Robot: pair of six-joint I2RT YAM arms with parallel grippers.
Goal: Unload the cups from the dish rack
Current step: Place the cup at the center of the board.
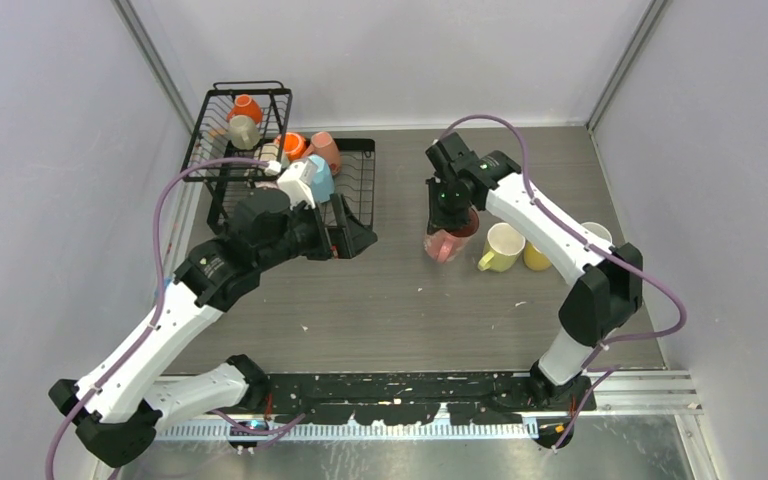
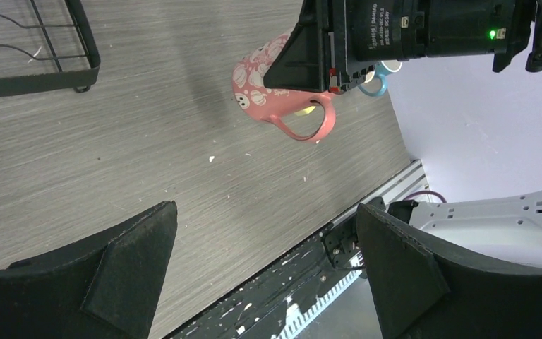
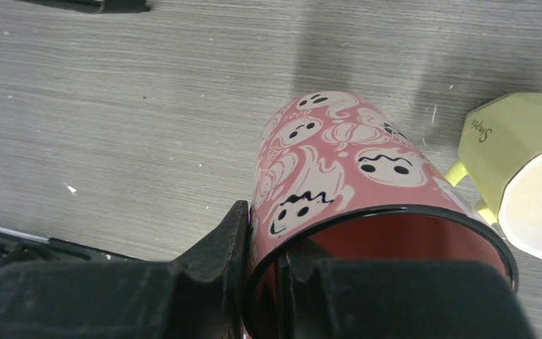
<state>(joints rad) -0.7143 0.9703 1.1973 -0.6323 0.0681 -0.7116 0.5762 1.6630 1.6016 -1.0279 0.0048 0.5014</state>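
Grey wood-grain tabletop (image 1: 390,300) lies beneath a tilted pink ghost-print ceramic mug (image 3: 339,162), rim-pinched by the right gripper (image 3: 268,240); released so, it may topple, while the left gripper (image 2: 268,233) gapes wide.

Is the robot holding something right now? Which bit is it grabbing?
The right gripper holds the pink ghost mug by its rim, one finger inside and one outside the wall. The left gripper is open and empty.

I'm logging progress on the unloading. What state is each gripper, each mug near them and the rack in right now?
pink ghost mug: tilted, rim pinched by right gripper
right gripper: shut on pink ghost mug
left gripper: open, empty
yellow-green mug: stands upright, unloaded
dish rack: holds an orange mug and several others
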